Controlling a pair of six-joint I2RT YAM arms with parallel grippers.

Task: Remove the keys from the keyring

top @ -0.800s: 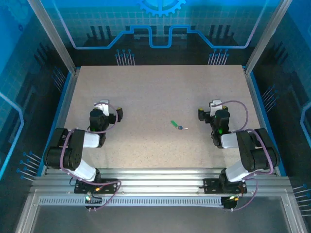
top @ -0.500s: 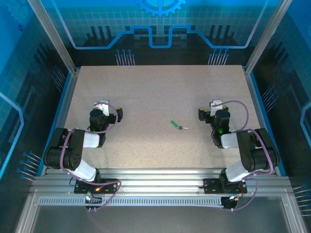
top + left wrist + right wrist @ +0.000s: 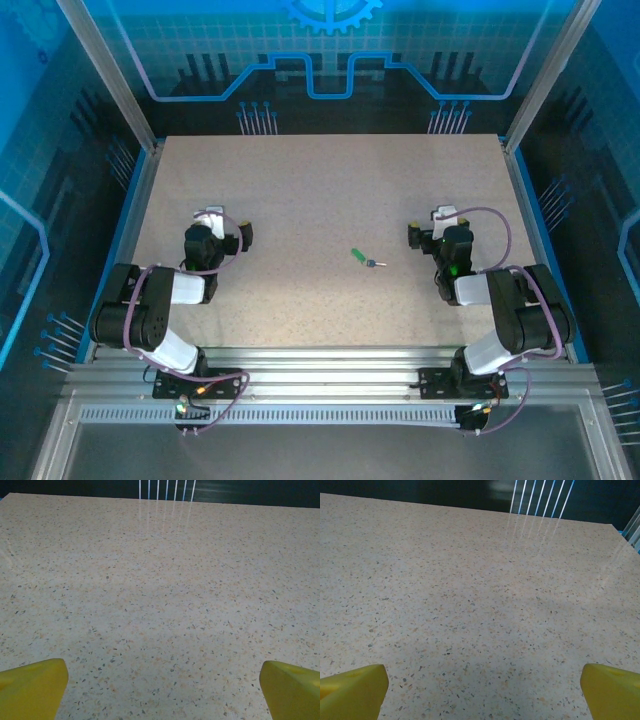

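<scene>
Nothing is shifting since the earlier frames. Left gripper [image 3: 209, 217] and right gripper [image 3: 443, 216] are standing wide open, holding nothing. Small green-tagged metal key on its ring [image 3: 364, 259] is lying on the speckled beige tabletop [image 3: 320, 180], nearer the right arm, with its long axis running far-left to near-right and the green end far-left. Judging it light, stiff and skid-prone; pinching the green tag looks best.

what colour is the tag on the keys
The tag is green; the top external view shows it best.
</scene>
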